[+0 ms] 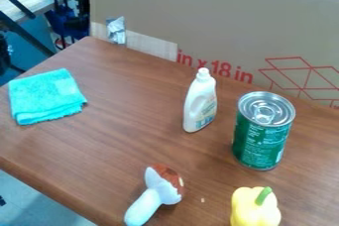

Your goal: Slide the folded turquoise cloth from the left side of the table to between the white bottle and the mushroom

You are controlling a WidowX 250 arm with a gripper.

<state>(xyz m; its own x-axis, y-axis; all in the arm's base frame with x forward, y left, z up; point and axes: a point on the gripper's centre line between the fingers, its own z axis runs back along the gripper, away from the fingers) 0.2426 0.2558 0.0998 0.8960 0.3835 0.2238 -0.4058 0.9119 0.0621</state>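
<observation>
A folded turquoise cloth [46,96] lies at the left of the brown table. Upright near the middle stands a small white bottle [200,103] with a handle and a white cap. To its right is a green can [262,133] with a silver pull-tab lid, standing on its base. A toy mushroom [155,195] with a white stem and a brown-and-white cap lies on its side near the front edge. The yellow toy pepper [255,207] with a green stem sits at the bottom, partly cut off by the view's edge.
A cardboard panel [225,17] with red print stands along the table's back edge, silver tape on its left part. The wooden table [119,136] has its front edge at lower left. Blue clamps [59,12] and black bars are beyond the table at upper left.
</observation>
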